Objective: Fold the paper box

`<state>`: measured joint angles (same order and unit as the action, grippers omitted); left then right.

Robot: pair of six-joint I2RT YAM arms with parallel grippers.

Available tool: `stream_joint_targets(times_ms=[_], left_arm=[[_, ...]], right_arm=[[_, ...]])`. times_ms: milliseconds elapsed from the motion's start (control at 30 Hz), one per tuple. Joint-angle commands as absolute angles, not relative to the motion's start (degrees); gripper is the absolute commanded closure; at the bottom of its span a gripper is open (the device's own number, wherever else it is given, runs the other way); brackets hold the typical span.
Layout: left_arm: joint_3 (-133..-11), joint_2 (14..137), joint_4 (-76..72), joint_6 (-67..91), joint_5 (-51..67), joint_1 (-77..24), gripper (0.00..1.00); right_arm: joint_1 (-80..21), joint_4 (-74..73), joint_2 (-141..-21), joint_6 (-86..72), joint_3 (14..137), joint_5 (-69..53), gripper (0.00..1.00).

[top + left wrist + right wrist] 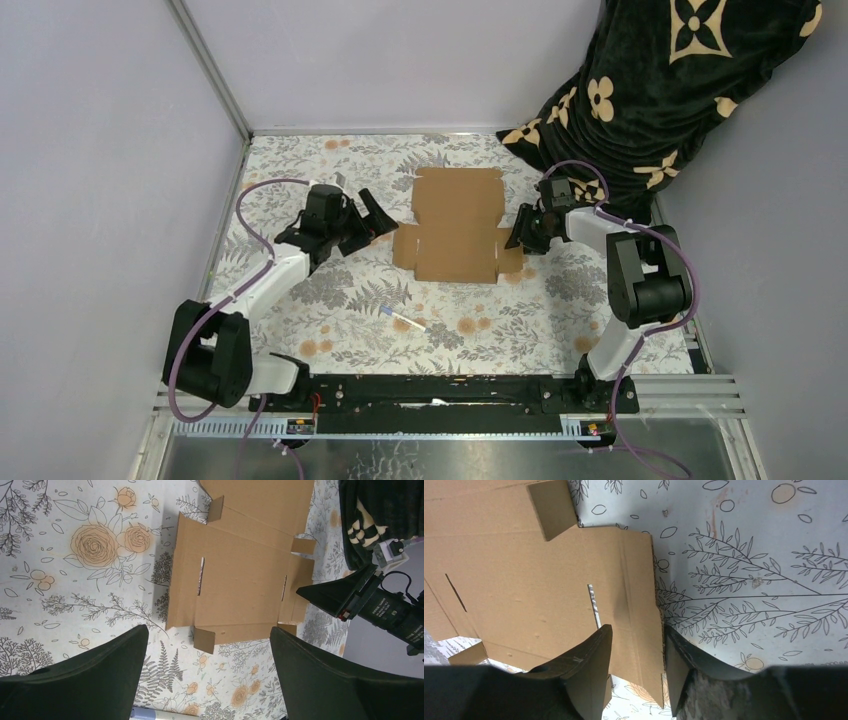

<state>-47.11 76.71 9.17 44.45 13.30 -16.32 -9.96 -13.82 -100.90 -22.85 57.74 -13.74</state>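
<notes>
Flat box (455,225), unfolded, left gripper (366,224) wide open beside it, right gripper (637,632) astride its side flap, grip unclear.

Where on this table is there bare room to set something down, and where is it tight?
Free: the near strip between pen and rail; the far-left corner beside the box. Crowded: either side of the box, where the left tool and right tool sit; far-right corner, under the cloth.

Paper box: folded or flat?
Flat: the paper box lies spread as one sheet, slits visible; only small corner tabs stick up.
</notes>
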Motion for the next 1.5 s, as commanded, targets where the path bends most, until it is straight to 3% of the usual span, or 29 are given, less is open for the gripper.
stream_joint_targets(times_ms=[0,167,300,700,1167,1467], left_arm=[[-45.64,74.41,6.06,45.38,14.51,-15.83,0.01],[-44.04,72.36,5.97,46.24,15.23,-15.87,0.01],[-42.38,70.30,5.76,47.02,15.54,-15.91,0.02],[-39.45,65.03,5.24,49.74,16.68,-15.86,0.02],[-37.78,63.56,7.88,50.80,11.80,-18.39,0.01],[-32.53,68.05,-1.51,57.93,9.44,-22.54,0.01]], right_arm=[[-9.67,-10.52,-101.84,-24.30,56.17,-17.25,0.55],[-9.67,-9.50,-101.63,-26.20,55.53,-20.18,0.75],[-9.67,-9.66,-100.57,-28.95,56.07,-24.11,0.82],[-9.67,-2.41,-97.12,-44.34,53.65,-38.85,0.82],[-9.67,9.83,-94.44,-57.65,48.28,-43.54,0.86],[-9.69,13.81,-92.64,-61.65,45.89,-44.21,0.87]])
